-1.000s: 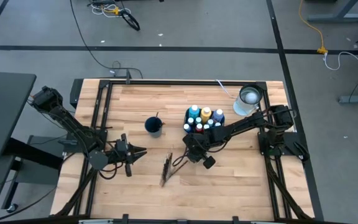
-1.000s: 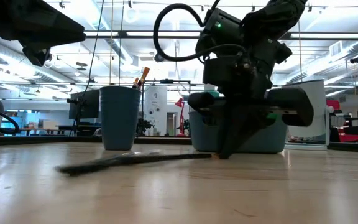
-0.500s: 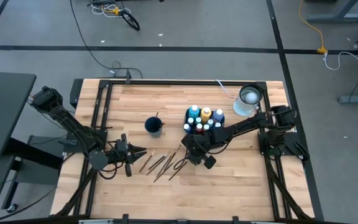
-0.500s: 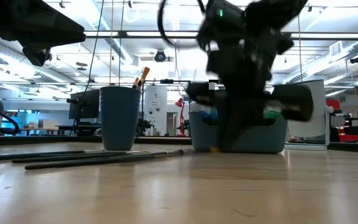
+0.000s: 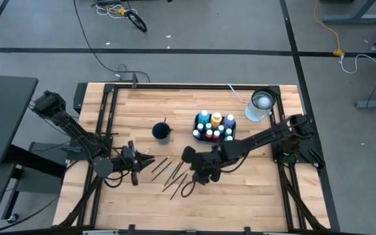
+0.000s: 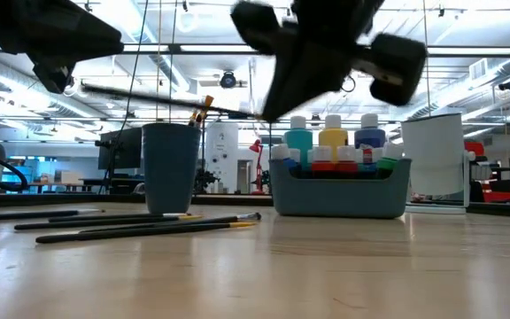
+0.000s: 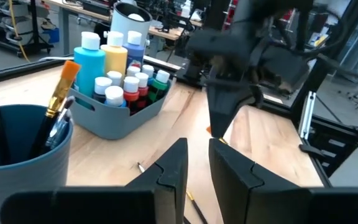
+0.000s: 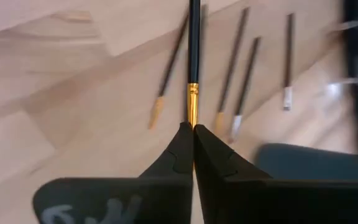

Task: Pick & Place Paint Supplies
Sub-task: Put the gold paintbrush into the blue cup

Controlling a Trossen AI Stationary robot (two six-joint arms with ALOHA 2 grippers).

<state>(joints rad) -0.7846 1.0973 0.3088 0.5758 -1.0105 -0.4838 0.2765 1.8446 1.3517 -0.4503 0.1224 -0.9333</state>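
Item 1, right gripper point(image 5: 195, 177): my working arm. Its fingers are pinched tight on one paintbrush point(image 8: 193, 68), gripped near the gold ferrule. A second ago it sat low by the caddy; since then it has swung toward the table's middle and lifted, and in the low view the held brush now hangs well clear of the wood.

Item 2, loose paintbrushes point(image 5: 166, 168): five on the table between the two grippers, fanned out (a second ago they lay bunched in one bundle).

Item 3, blue cup point(image 5: 162, 132): upright, already holding a few brushes; I judge it the destination for the one I am carrying.

Item 4, paint bottles point(image 5: 215, 125): white-capped, standing in the grey caddy point(image 6: 339, 190), seemingly sorted.

Item 5, left gripper point(image 5: 145, 160): waiting just beside the loose brushes, fingers narrowly apart, holding nothing.

Reading: one brush picked, five left to collect.
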